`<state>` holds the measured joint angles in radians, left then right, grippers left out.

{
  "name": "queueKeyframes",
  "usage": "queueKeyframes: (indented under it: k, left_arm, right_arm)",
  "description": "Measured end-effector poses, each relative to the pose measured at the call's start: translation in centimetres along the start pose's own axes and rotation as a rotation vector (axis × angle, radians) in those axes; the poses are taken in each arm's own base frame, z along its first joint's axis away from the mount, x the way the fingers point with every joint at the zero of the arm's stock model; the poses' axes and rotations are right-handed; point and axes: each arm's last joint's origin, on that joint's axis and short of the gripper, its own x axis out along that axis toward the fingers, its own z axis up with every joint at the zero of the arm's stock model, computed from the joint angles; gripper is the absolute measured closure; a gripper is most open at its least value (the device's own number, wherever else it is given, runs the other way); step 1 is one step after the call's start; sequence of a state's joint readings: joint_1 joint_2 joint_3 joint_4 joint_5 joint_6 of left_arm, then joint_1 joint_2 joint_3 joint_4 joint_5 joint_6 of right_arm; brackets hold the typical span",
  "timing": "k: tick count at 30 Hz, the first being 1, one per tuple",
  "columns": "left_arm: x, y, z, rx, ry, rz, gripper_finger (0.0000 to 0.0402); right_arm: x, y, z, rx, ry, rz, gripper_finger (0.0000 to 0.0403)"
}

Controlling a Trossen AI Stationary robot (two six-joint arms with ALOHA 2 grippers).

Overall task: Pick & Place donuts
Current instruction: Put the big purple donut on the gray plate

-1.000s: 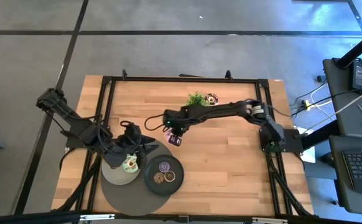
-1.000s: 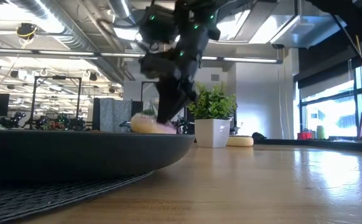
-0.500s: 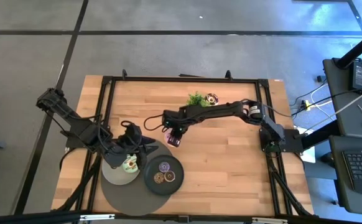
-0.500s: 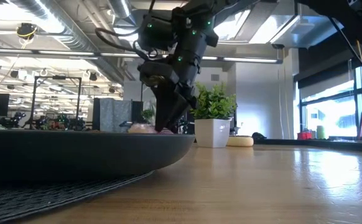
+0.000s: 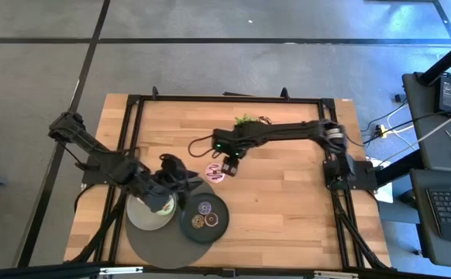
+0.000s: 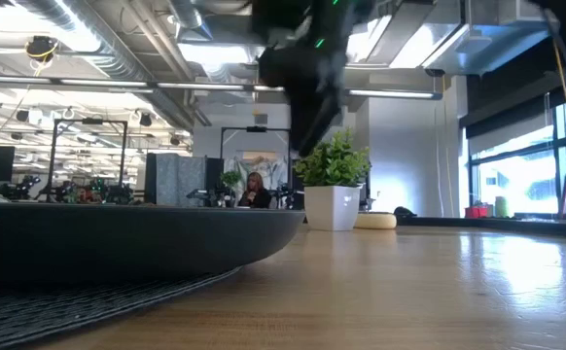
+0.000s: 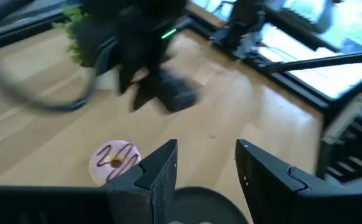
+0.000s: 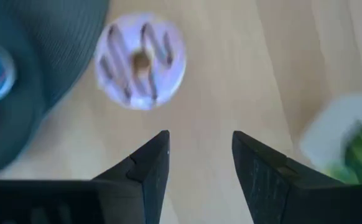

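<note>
The pink donut with dark stripes lies flat on the wood table, just off the dark mat's far edge; it also shows in the left wrist view and the right wrist view. My right gripper is open and empty, raised above and a little to the right of it. My left gripper is open and empty over the plates, pointing toward the pink donut. Three tiny donuts lie on the dark plate. A cream donut lies just to the right of the plant pot.
A light grey plate and the dark plate sit on a round dark mat at the table's near left. A small potted plant stands at the far middle. Bare wood lies on the table's right half.
My right gripper, which was down at the pink donut beside the mat, has risen and gone a little toward the table's right edge; the donut it held up before now lies flat on the wood. My left arm has hardly moved over the plates.
</note>
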<state>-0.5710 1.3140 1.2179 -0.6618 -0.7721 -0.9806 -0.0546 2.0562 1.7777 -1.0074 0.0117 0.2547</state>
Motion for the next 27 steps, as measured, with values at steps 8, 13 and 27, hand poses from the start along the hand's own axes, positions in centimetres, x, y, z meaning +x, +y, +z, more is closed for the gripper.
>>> queueKeyframes:
  k: [8, 13, 27]
  left_arm:
    - [4.4, -0.1, -1.3, 0.03, 0.062, 0.105, 0.0245]
    - [7.0, 0.7, -1.1, -0.014, 0.068, 0.188, 0.0245]
    - [15.2, 5.5, -0.9, -0.253, 0.319, 0.359, 0.0204]
  right_arm:
    - [-6.3, 1.0, -7.1, -0.018, -0.06, 0.04, 0.0227]
    - [-8.4, 0.4, -12.7, 0.045, -0.147, 0.095, 0.0227]
    - [-8.8, -1.8, -19.3, 0.297, -0.394, 0.22, 0.0227]
